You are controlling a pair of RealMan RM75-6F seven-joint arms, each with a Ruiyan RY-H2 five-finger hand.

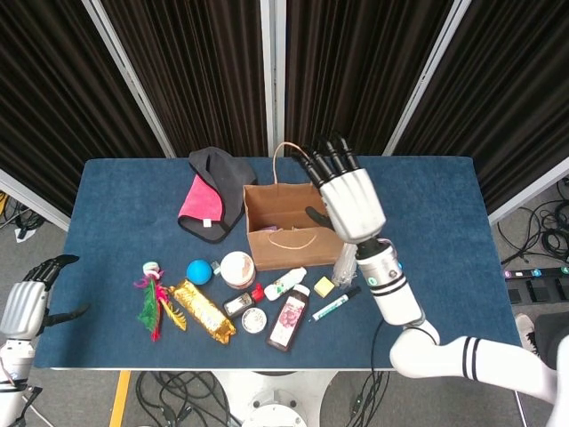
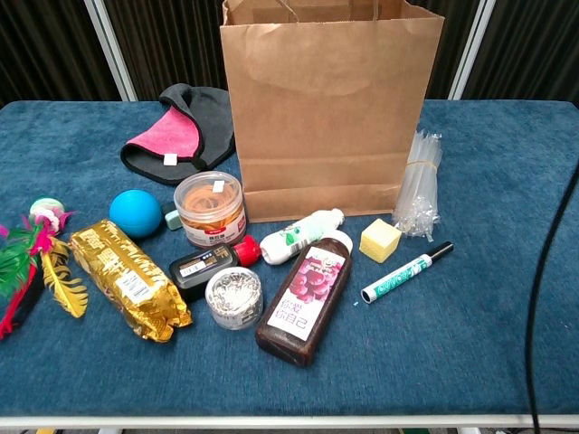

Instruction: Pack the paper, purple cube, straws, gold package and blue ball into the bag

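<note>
Brown paper bag [image 1: 289, 222] stands open at the centre of the blue table [image 1: 444, 231], and the right hand [image 1: 348, 200] hangs over its right rim, fingers spread and holding nothing. The straws [image 2: 419, 185] lie just right of the bag; the blue ball [image 2: 135, 212] and gold package [image 2: 128, 278] sit lower left. The left hand [image 1: 27, 302] waits empty at the frame's lower left edge, fingers apart.
</note>
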